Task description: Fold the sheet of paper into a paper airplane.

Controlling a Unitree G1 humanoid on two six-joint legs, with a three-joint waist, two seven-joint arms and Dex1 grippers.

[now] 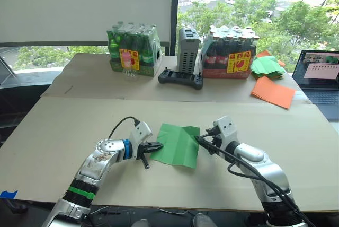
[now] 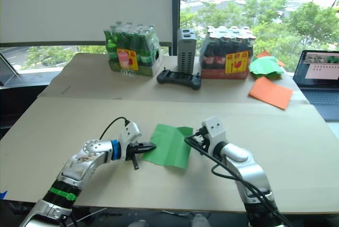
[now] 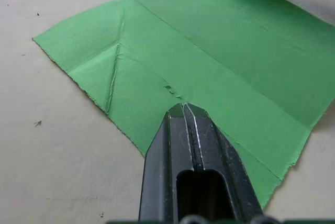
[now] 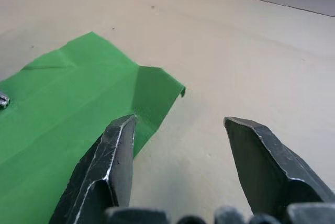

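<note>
The sheet of paper (image 1: 176,145) is shown lying creased on the desk (image 1: 63,131), between the two tools; its near-left edge is pinned under the closed left tool (image 1: 154,147), while the right tool (image 1: 204,140) is held open at the far-right corner, one finger over the paper. A tear or unwanted crumple is judged possible if the pinned edge is dragged; both forearms are reached low and inward, nearly level with the desk.
</note>
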